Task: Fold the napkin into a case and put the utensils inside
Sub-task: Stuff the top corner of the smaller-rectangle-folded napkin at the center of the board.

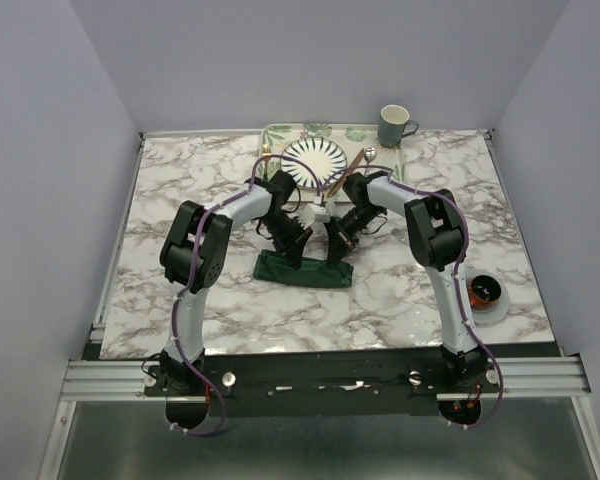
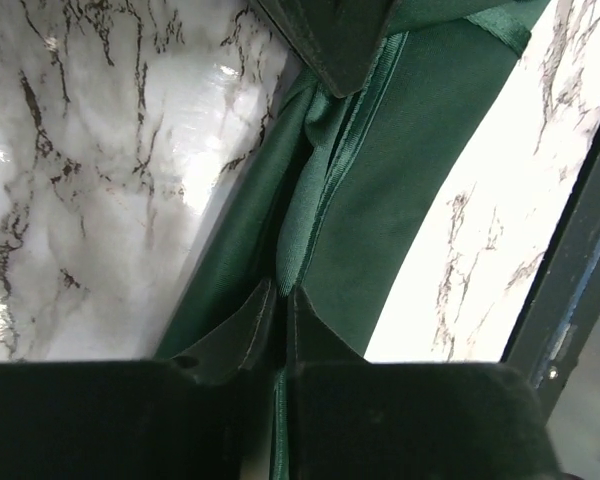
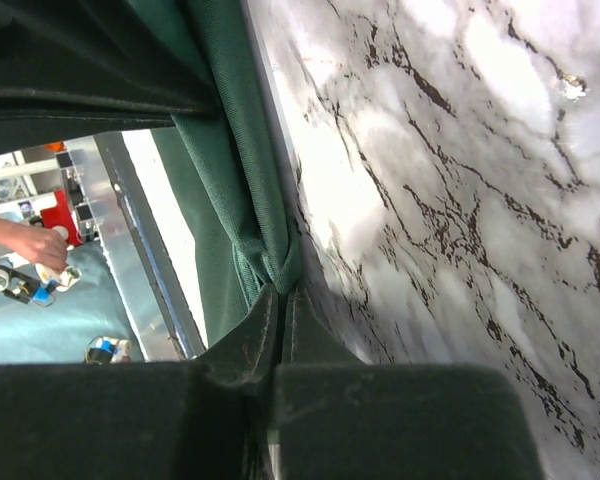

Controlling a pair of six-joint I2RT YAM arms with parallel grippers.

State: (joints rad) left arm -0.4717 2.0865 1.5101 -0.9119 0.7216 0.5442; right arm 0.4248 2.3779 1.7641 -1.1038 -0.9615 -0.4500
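The dark green napkin [image 1: 305, 270] lies as a narrow folded band on the marble table, in front of the striped plate [image 1: 314, 159]. My left gripper [image 1: 295, 250] is shut on the napkin's far edge a little left of its middle; the left wrist view shows a cloth fold [image 2: 302, 215] pinched between the jaws. My right gripper [image 1: 335, 250] is shut on the same edge near the right end; the right wrist view shows bunched cloth [image 3: 270, 262] in the jaws. A copper-brown utensil [image 1: 267, 152] lies left of the plate and a spoon [image 1: 363, 157] lies right of it. The fork cannot be made out.
The leaf-patterned tray [image 1: 280, 133] sits at the back under the plate. A grey-green mug [image 1: 394, 126] stands at the back right. A small round container with an orange inside [image 1: 483, 294] sits near the right arm's base. A metal rail runs along the near edge.
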